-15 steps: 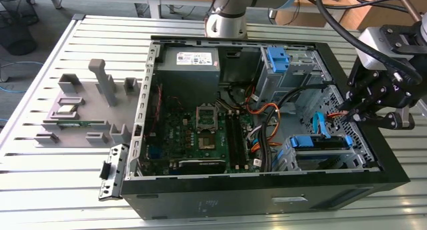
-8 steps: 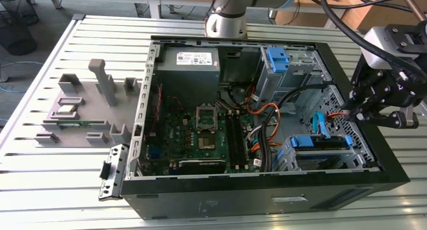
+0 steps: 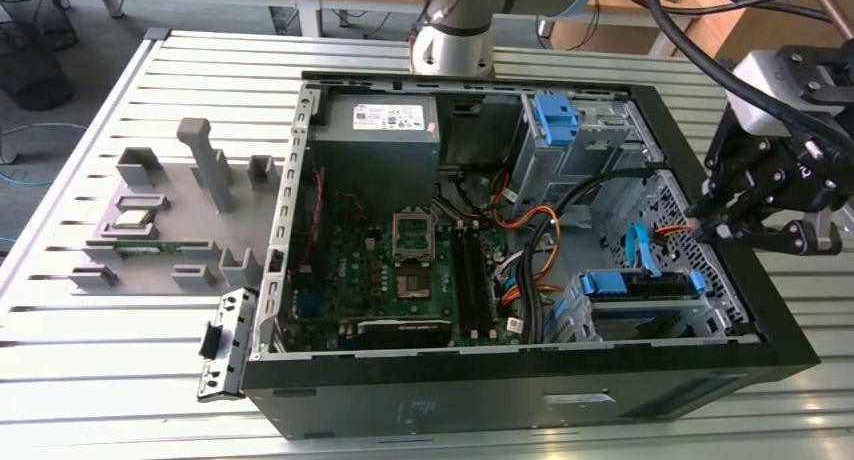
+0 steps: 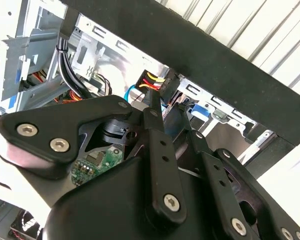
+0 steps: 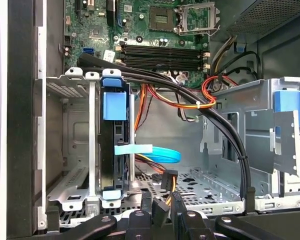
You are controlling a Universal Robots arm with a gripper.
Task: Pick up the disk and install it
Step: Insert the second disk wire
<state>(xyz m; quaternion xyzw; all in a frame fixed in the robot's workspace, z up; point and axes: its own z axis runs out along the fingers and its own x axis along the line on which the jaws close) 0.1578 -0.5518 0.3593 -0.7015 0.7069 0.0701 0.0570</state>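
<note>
the gripper (image 3: 731, 232) hangs at the computer case (image 3: 787, 320) wall on the exterior view's right, its black fingertips (image 5: 160, 212) part open with a black cable connector between them; in the second wrist view the same fingers (image 4: 155, 117) stand a little apart. just beyond the fingertips, inside the case, another cable connector with red, yellow and black wires (image 5: 167, 181) stands on the perforated floor. the disk (image 5: 112, 150), clipped in its blue bracket, sits seated on edge in the drive cage (image 5: 75, 145) inside the case, beside that connector; a light-blue data cable (image 5: 150, 151) runs from it. past the cage, black cable bundles (image 5: 225, 130) cross the case. deeper still lies the motherboard (image 5: 155, 30) with its memory slots. farthest inside the case sits the grey power-supply box (image 3: 378, 130), and next to it a lone blue bracket (image 3: 551, 118).
</note>
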